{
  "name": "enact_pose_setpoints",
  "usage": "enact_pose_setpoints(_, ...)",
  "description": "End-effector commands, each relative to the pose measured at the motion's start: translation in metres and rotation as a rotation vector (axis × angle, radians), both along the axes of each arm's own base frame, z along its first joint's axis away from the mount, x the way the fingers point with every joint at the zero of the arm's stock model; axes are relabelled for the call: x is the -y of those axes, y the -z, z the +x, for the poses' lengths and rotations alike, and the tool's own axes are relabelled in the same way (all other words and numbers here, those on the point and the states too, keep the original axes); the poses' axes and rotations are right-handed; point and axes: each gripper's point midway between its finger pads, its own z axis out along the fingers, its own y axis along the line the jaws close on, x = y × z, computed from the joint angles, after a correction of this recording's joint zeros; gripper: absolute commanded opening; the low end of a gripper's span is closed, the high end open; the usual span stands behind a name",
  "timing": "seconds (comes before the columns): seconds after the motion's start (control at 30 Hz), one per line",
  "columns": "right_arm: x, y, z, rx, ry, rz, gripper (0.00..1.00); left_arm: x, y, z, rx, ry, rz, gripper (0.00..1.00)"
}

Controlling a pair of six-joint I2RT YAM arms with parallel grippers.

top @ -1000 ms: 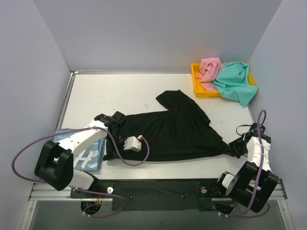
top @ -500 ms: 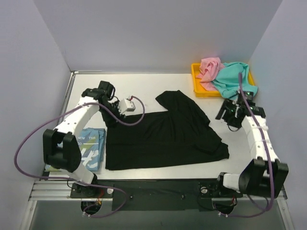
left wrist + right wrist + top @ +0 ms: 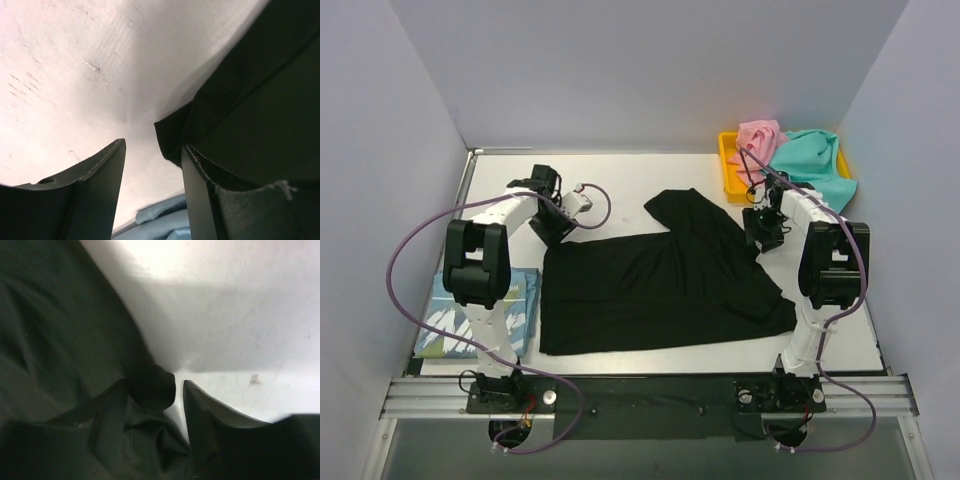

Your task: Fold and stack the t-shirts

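The black t-shirt (image 3: 660, 285) lies spread across the middle of the table, a sleeve (image 3: 685, 205) pointing to the far side. My left gripper (image 3: 553, 228) sits low at its far-left corner, jaws open. In the left wrist view that black corner (image 3: 172, 135) lies against the right finger (image 3: 200, 195) of the left gripper (image 3: 152, 145). My right gripper (image 3: 761, 238) is open at the shirt's right edge, and a black fold (image 3: 152, 387) bulges between the jaws of the right gripper (image 3: 154, 382). A folded light blue t-shirt (image 3: 485, 315) lies at the left. The pink t-shirt (image 3: 757, 140) and the teal t-shirt (image 3: 812, 172) are heaped at the back right.
The yellow tray (image 3: 728, 165) holding the pink and teal shirts stands in the back right corner, close behind the right arm. Grey walls close off the table's left, far and right sides. A purple cable (image 3: 415, 250) loops out from the left arm.
Both grippers opened, letting go of the black shirt near the front edge. Both arms then swung to its far-left corner and its right edge. The shirt now lies flat.
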Motion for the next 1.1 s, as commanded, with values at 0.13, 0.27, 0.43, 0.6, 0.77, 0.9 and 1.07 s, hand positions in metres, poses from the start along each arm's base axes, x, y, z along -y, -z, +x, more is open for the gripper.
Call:
enact_pose_setpoints(0.13,0.014,-0.014,0.023,0.031,-0.022,-0.065,0.0,0.0,0.019,0.031,0.074,-0.045,0.021,0.33)
enact_pose_setpoints(0.27,0.039,-0.021,0.019,0.026,0.095,-0.126,0.0,-0.002,0.028,0.028,0.047,-0.061,0.028,0.0)
enact_pose_setpoints(0.43,0.064,-0.006,0.01,-0.04,0.217,-0.138,0.0,-0.007,0.029,0.023,0.043,-0.066,0.036,0.0)
enact_pose_setpoints(0.6,0.051,-0.002,0.014,-0.057,0.147,-0.105,0.22,-0.004,0.022,0.024,0.059,-0.036,0.027,0.0)
enact_pose_setpoints(0.77,0.038,-0.038,0.036,0.043,0.054,-0.143,0.54,0.008,0.006,0.021,0.027,-0.002,-0.016,0.17)
enact_pose_setpoints(0.9,0.018,-0.092,0.064,0.21,0.01,-0.074,0.64,0.014,-0.019,0.028,0.059,0.016,-0.059,0.34)
enact_pose_setpoints(1.07,-0.063,-0.123,0.119,0.36,-0.157,0.131,0.64,0.019,-0.036,0.029,0.033,0.091,-0.115,0.4)
